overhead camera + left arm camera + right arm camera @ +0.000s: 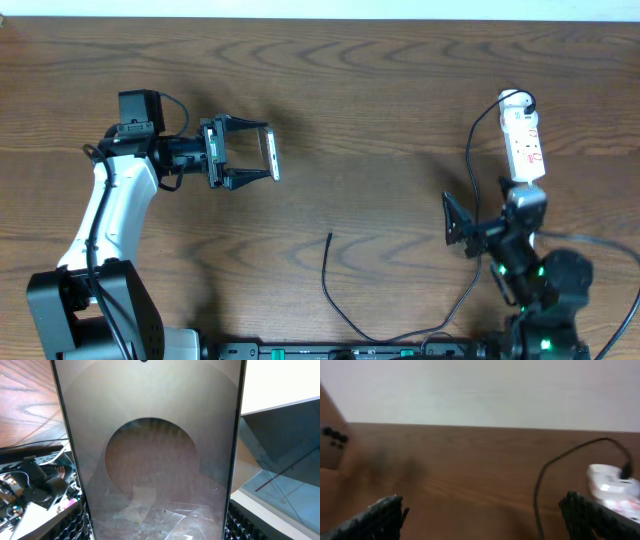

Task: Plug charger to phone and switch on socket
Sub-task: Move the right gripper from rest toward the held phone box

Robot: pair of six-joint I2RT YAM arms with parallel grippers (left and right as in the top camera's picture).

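Note:
My left gripper [256, 152] is shut on the phone [272, 152] and holds it on edge above the table at the left. In the left wrist view the phone [150, 450] fills the frame, its glossy face toward the camera, between the two fingers [157, 522]. The charger [326, 280] lies on the table; its plug tip points up at mid table and the cable loops down and right toward the socket [524, 140]. My right gripper [458, 225] is open and empty, left of the socket. In the right wrist view its fingers [490, 517] are wide apart, with the cable [540, 485] and the socket [612, 485] ahead on the right.
The wooden table [380, 90] runs to a pale wall at the back. The two arm bases stand at the front corners. A black bar with cables runs along the front edge [350, 350]. A blurred brown shape [330, 445] shows at the left edge of the right wrist view.

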